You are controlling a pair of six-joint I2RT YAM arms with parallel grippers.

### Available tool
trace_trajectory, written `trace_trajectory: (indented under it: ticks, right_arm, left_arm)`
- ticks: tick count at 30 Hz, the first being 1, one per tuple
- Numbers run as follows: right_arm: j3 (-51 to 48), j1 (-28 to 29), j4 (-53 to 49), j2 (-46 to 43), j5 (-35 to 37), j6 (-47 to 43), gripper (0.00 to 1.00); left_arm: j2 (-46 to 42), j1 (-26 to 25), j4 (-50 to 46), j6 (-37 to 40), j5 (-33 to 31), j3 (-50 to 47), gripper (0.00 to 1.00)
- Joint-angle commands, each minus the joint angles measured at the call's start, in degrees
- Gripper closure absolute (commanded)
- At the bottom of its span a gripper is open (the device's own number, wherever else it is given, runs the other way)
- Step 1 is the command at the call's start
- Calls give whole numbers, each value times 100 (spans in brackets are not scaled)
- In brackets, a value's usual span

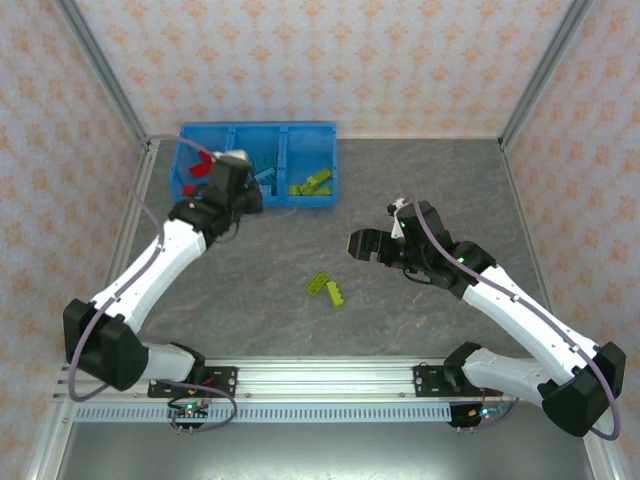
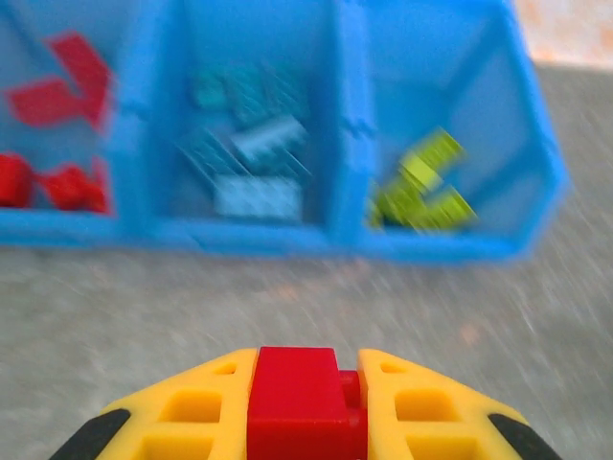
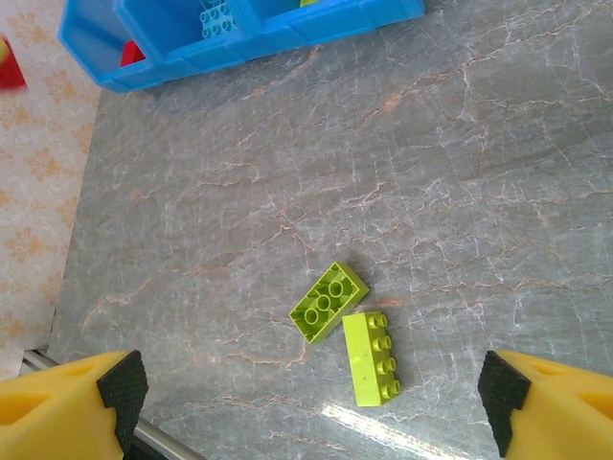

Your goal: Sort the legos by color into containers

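Legos nearly sorted: reds point(image 2: 53, 182), light blue ones point(image 2: 254, 196) and lime ones point(image 2: 421, 187) sit in separate compartments of the blue tray point(image 2: 259, 240) at the far left of the table point(image 3: 460, 192). One red brick point(image 2: 292, 412) is pinched between the yellow fingers point(image 2: 421, 402) of the left gripper point(image 2: 299, 359), just short of the tray's front wall. Two more lie loose mid-table: an upside-down lime brick point(image 3: 329, 302) and a tipped lime brick point(image 3: 372, 359) on its side, corners touching or nearly so. Over them hangs the right gripper point(image 3: 311, 388), spread wide, holding nothing.

Risks. The left wrist view lines up with the middle, light blue compartment rather than the red one to its left — a release on that line would likely put red among blue. That view is smeared too, and the brick is close to the front wall, so a low approach could clip the wall and shove the tray. Right side: the pair sits so tight that closing on one could drag or flip the other, or catch both crooked. The tipped one has studs on one side face, likely a poor seat for a pad. The lime compartment is at the tray's right end, near the left gripper — both arms heading there together could collide.
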Motion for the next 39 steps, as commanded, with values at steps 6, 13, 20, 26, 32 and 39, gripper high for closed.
trace_trajectory:
  ticks: [6, 13, 20, 26, 32, 39]
  right_arm:
    - [260, -17, -136, 101, 186, -33, 9]
    - [353, -17, -255, 104, 374, -2, 9]
    - [384, -17, -308, 90, 528, 31, 9]
    - [180, -17, -356, 277, 648, 76, 9]
    - [-130, 93, -393, 702, 156, -104, 12]
    - [98, 758, -415, 1973, -40, -458, 18]
  left_arm:
    - [1974, 1807, -24, -165, -200, 1734, 84]
    - [4002, 2268, -1117, -137, 396, 4010, 79]
    - [4295, 2334, -1460, -60, 413, 4566, 62]
    - [3135, 2329, -823, -401, 980, 3387, 62]
    - [880, 1803, 37, -654, 1433, 1486, 62]
    - [-786, 436, -875, 577, 1560, 529, 62]
